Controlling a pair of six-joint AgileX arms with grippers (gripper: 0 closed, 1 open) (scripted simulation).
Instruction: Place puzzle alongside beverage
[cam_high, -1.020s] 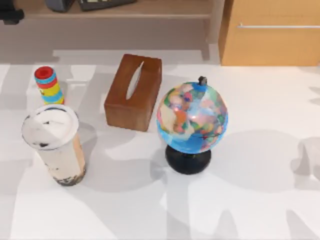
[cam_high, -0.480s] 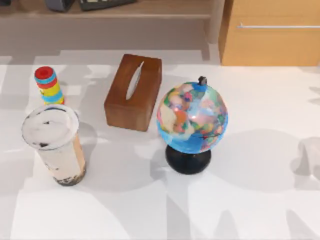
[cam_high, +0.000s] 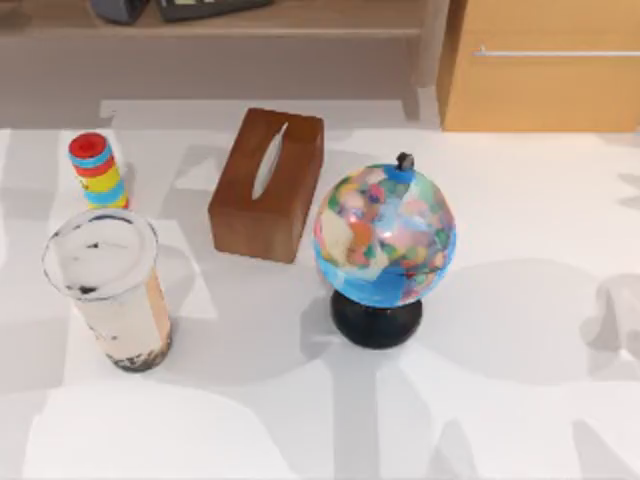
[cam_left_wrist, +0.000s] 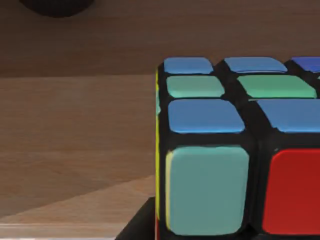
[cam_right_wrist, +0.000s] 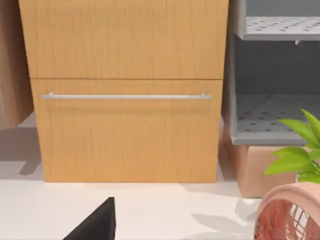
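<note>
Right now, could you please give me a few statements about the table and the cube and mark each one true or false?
1. The beverage stands at the table's left side. True.
2. The globe lies tipped on its side. False: it stands upright on its black base.
3. The puzzle fills the left wrist view, close to the camera. True.
4. The tissue box sits right of the globe. False: it sits left of it.
5. The striped toy stands behind the beverage. True.
</note>
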